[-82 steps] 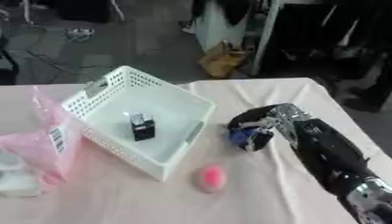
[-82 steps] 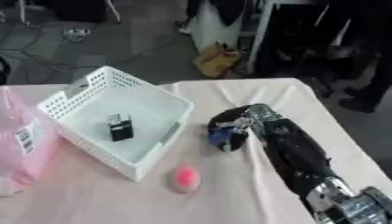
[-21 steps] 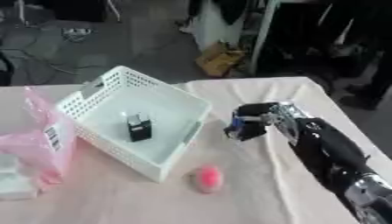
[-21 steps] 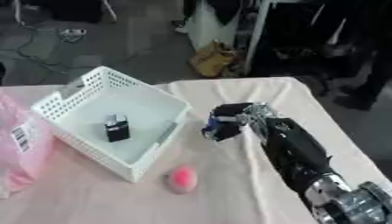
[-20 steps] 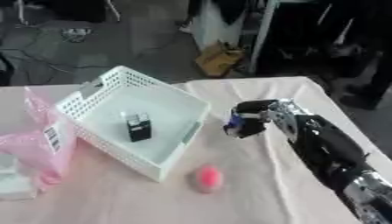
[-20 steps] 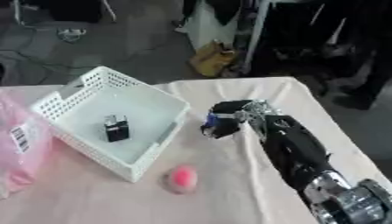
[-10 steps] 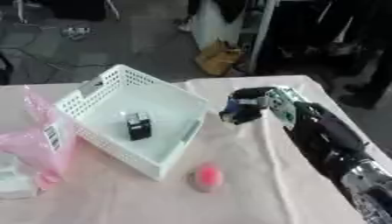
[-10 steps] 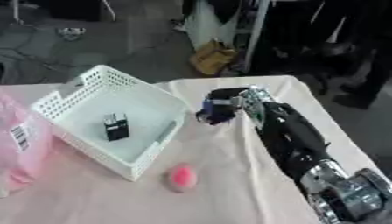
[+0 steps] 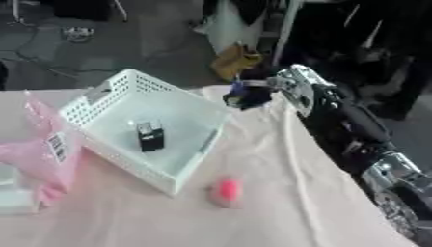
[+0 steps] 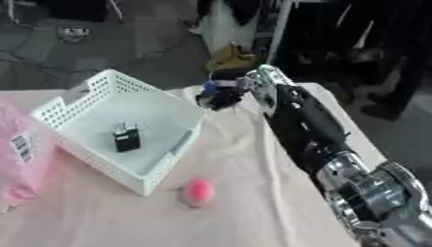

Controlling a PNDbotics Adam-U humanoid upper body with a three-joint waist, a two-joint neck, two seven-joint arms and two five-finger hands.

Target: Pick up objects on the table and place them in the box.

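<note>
A table [image 9: 278, 193] under a pale peach cloth fills the lower part of both views; on its left half sits a white perforated box [image 9: 118, 96], set askew, with its near corner towards the middle of the table. The right arm comes in from the lower right and reaches across to the box's far right corner; the right hand [image 9: 283, 87] is curled round a small dark object with a blue part [image 9: 240, 95], held above the table just beside the box's rim. A pink plastic bag [image 9: 42, 154] with a white label lies at the left edge; a small black item [image 9: 151, 136] stands inside the box; a pink rounded object [image 9: 226, 190] lies on the cloth to the right of the box's near corner.
</note>
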